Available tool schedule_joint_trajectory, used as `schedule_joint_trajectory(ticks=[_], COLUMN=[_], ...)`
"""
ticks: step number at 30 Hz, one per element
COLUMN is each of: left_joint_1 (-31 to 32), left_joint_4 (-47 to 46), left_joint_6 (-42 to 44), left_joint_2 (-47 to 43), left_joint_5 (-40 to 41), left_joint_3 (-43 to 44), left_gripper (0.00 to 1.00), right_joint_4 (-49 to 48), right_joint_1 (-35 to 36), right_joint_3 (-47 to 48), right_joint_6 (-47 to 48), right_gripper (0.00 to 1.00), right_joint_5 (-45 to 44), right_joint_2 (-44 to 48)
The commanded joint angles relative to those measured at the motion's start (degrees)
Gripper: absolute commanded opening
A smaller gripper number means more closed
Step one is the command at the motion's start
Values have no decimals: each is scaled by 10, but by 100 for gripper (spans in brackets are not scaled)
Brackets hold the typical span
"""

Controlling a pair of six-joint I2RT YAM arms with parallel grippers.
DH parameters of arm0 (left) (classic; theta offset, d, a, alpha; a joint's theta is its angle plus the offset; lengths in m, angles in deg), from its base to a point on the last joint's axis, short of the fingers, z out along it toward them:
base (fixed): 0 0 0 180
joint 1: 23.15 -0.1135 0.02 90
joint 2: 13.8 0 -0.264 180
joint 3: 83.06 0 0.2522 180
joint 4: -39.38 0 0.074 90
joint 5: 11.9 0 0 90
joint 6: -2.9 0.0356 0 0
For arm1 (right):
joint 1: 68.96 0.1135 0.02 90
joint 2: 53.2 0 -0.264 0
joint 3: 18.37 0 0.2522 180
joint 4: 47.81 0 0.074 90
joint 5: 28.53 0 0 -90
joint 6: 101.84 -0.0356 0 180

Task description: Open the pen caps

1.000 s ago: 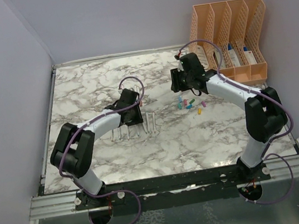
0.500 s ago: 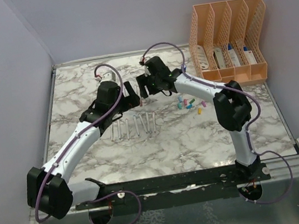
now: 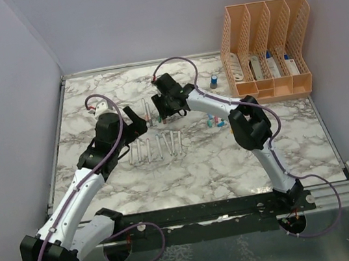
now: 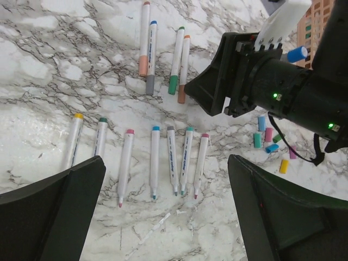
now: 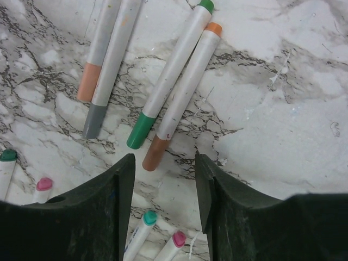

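Layout of pens and grippers on approach to a capped pen.

Top view: four capped pens (image 3: 147,110) lay just beyond the row (image 3: 156,147) of seven uncapped pens. The left gripper (image 3: 139,121) was at that group's left and the right gripper (image 3: 160,111) at its right. Loose caps (image 3: 214,122) lay to the row's right, partly hidden by the right arm.

Left wrist view: the left gripper stood wide and empty over the row, with the capped pens on the row's far side. Seven loose caps could be counted right of the row.

Right wrist view: the right gripper was parted narrowly and held nothing, poised over the cap ends of the four pens. Their long axes ran roughly parallel, slanting away from the fingers, with the caps nearest. There was one each of orange cap (image 5: 86,89), grey cap (image 5: 94,120), green cap (image 5: 140,130) and brown cap (image 5: 155,154). The brown cap lay just ahead of the gap between the jaws, so the right arm was judged the nearer. Four tips of the row showed behind it.
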Motion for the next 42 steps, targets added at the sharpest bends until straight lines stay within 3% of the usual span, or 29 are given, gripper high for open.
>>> schedule_joint_trajectory(ticks=[1,25,31,42], left_joint_1=[-9,-33,-36,-38], left_joint_4=[-6,-20,-23,-62], left_joint_6=[-8,-8,-12,-26], left_joint_2=[-26,-18,-14,29], left_joint_5=[27,2,-7,-53], left_joint_3=[-7,-22,-22,-22], left_gripper=[99,99,99,99], right_joint_4=[25,70,81,30], right_joint_1=[10,15,10,-37], right_joint_3=[32,90,86,-32], right_joint_6=[1,-9,-36,-67], right_gripper=[47,40,33,5], right_joint_5=[-31,-63,-51,4], right_joint_2=[-27,-97,-105,-52])
